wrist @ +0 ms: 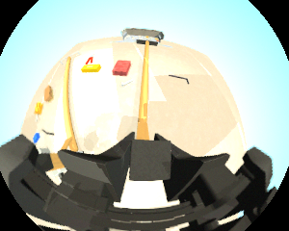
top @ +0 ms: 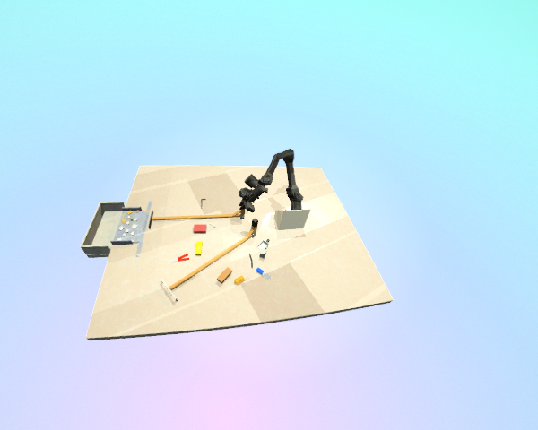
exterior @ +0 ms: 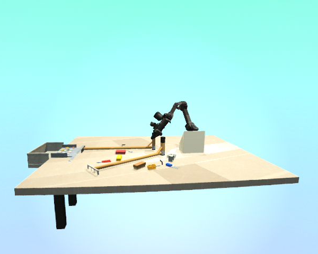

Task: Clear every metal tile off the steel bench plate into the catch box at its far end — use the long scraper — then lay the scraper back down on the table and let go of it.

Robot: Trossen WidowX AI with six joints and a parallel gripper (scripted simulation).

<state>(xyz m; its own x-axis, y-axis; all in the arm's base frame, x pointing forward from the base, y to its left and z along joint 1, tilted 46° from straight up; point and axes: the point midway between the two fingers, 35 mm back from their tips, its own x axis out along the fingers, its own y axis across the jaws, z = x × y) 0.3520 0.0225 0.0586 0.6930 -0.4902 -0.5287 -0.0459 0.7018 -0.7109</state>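
While the pincer [top: 243, 209] [exterior: 152, 137] [wrist: 150, 156] grips its upright end, the long scraper [top: 195, 217] [exterior: 115, 147] [wrist: 145, 82] reaches (dark blade foremost) toward the bench plate [top: 142, 226] [exterior: 76, 153].

Bright, washed-out light — glare on tabletop; soft shadows, wrist view fisheye-curved, black-cornered
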